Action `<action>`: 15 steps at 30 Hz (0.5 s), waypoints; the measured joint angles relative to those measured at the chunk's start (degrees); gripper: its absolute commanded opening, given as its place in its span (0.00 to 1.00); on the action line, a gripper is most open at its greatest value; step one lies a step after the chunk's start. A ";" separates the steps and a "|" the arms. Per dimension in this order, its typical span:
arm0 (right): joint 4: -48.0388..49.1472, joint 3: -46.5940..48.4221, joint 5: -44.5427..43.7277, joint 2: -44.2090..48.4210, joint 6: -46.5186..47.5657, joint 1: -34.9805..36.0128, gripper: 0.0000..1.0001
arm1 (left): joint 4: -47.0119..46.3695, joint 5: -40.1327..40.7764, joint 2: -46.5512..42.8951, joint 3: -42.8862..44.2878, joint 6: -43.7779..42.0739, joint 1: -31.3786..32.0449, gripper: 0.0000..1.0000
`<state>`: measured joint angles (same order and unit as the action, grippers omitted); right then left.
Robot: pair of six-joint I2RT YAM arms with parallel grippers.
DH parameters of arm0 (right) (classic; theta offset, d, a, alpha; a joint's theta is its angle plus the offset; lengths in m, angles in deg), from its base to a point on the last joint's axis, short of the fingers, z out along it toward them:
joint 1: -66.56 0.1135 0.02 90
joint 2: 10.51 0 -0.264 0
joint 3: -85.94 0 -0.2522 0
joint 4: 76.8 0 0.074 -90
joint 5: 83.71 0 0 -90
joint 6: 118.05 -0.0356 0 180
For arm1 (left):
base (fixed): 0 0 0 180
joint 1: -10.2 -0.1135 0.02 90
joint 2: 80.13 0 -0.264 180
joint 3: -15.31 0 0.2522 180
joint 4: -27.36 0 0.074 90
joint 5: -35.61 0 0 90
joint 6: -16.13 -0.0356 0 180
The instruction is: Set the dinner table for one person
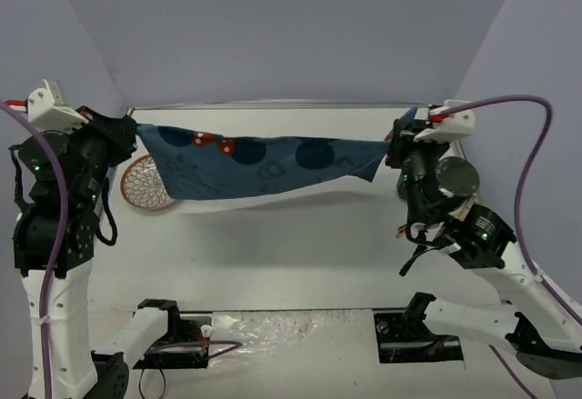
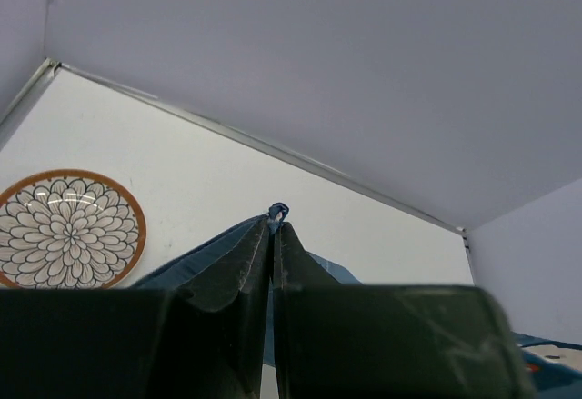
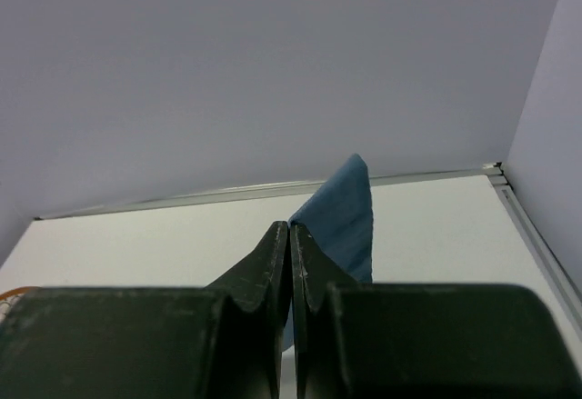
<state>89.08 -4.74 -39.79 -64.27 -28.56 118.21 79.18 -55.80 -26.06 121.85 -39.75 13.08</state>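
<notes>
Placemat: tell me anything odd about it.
The placemat is not on the table: it hangs stretched between the left gripper and right gripper, each shut on a corner. It sags, its left end hiding part of the plate.

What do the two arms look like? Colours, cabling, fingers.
The left arm and right arm match: white lower links, black joint housings with green LEDs, white wrist mount with a red tip. A purple cable loops off each wrist. The fingers are dark, matte, wedge-shaped.
</notes>
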 measured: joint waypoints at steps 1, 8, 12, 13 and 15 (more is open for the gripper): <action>-1.15 0.30 0.08 1.40 -0.85 0.00 0.00 | 0.54 -0.06 -1.06 0.68 -0.24 0.00 0.00; -7.43 5.76 3.03 6.03 -6.46 0.17 0.00 | 3.78 -3.10 -5.58 4.40 -0.56 0.35 0.00; -10.84 6.73 1.86 3.86 -8.68 0.13 0.00 | 4.29 -2.27 -4.56 3.75 -0.85 0.38 0.00; -11.67 6.78 1.34 3.14 -9.14 0.11 0.00 | 4.46 -1.91 -4.05 3.40 -0.95 0.37 0.00; -13.09 6.69 -0.54 1.11 -10.56 0.07 0.00 | 4.00 -0.65 -2.49 1.31 -0.93 0.28 0.00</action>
<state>75.99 1.96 -40.33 -63.17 -39.12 118.29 83.19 -56.45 -28.55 123.17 -40.68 13.36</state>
